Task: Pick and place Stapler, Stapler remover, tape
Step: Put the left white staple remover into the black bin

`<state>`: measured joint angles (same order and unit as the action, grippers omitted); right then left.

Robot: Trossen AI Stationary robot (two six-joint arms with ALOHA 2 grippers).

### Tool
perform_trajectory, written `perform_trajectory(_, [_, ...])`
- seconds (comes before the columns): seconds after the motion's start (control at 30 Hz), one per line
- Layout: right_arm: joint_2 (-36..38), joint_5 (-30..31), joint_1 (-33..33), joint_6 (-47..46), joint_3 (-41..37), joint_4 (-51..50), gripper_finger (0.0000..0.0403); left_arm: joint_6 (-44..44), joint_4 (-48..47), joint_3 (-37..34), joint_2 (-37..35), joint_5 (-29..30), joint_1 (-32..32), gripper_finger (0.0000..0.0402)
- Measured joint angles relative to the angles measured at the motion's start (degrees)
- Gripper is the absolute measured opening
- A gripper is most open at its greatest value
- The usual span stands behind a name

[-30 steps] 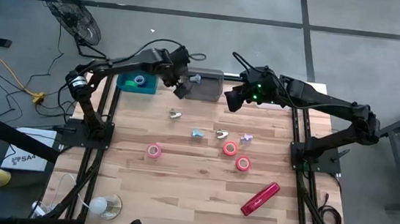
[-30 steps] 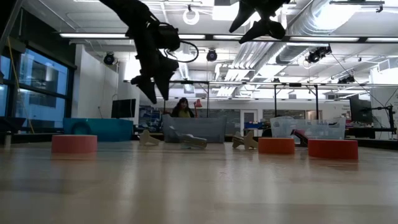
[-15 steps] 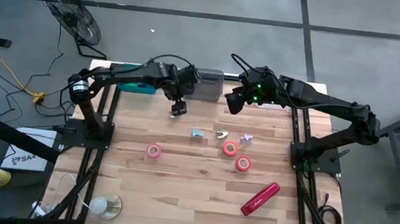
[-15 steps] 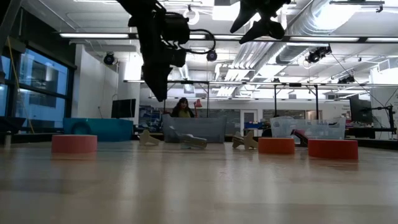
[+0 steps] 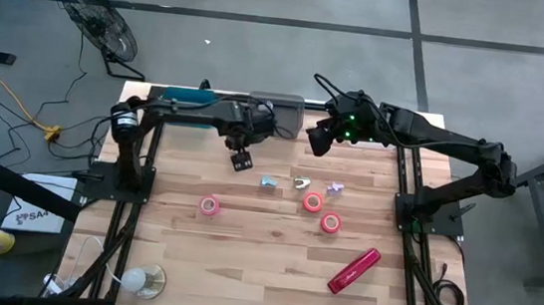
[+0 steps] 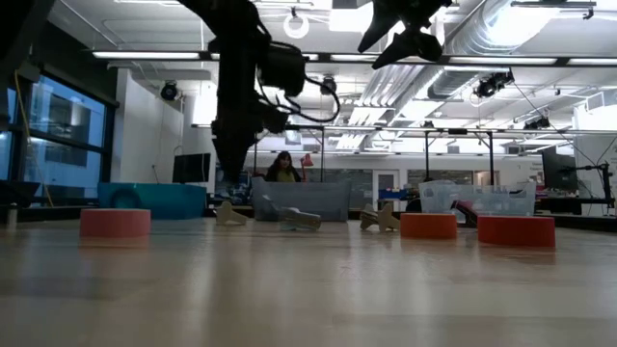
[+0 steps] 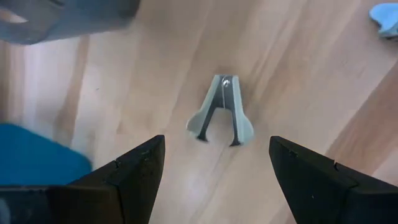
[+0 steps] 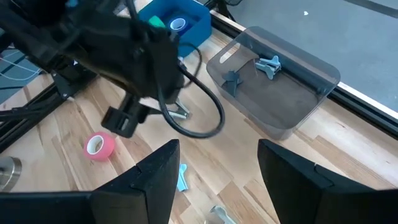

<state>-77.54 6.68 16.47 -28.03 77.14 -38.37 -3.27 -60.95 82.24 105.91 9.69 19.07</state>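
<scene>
Progress, near to far:

- Stapler (image 5: 354,270) lies untouched on the near right part of the table (image 5: 242,260). Not picked yet.
- Three pink tape rolls loose mid-table: one left of centre (image 5: 209,206), two close together right of centre (image 5: 313,202) (image 5: 330,222). None placed.
- Row of small removers beyond the tapes: light-blue one (image 5: 268,181), a pale one (image 5: 300,182), a lilac one (image 5: 336,188). All loose on the wood.
- Left gripper (image 5: 242,159) hangs just over a grey staple remover (image 7: 220,113). In the left wrist view the remover sits centred between the fingers, flat on the wood, jaws spread wide with nothing in them. Reads as lined up for a pick, not gripped yet.
- Right gripper (image 5: 317,137) waits high at the far right of centre, jaws part open, empty.
- Far edge: the grey bin (image 8: 273,84) already holds two removers, one dark grey and one blue; the blue bin (image 8: 180,23) holds a tape roll. So some sorting is done, most is left, stapler included.

Change vs a second ago: the left arm has come nearer from beside the grey bin and dropped toward the table, so it now covers the grey remover in the high view. Right arm has not moved. Loose items have not shifted.
</scene>
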Motion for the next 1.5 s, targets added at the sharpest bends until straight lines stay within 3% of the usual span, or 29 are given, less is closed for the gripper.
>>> perform_trajectory(0.57, [0.0, -0.2, 0.0, -1.5, 0.0, 0.0, 0.0209, 2.0, 0.9, 0.0, 3.2, 1.4, 0.0, 0.0288])
perform_trajectory(0.83, [0.0, -0.2, 0.0, -2.3, 0.0, 0.0, 0.0209, 1.5, 1.0, 0.0, 3.2, 3.2, 0.0, 0.0364])
perform_trajectory(0.93, [0.0, -0.2, 0.0, -3.0, 0.0, 0.0, 0.0209, 1.8, 1.4, 0.0, 3.2, 0.8, 0.0, 0.0389])
perform_trajectory(1.07, [0.0, -0.2, 0.0, -3.8, 0.0, 0.0, 0.0209, 2.9, 2.9, 0.0, 3.2, -1.7, -0.1, 0.0396])
perform_trajectory(1.5, [0.0, 0.3, 0.0, -5.0, 0.0, 0.0, 0.0209, 5.9, 2.4, 0.1, 8.8, 2.7, -0.3, 0.0397])
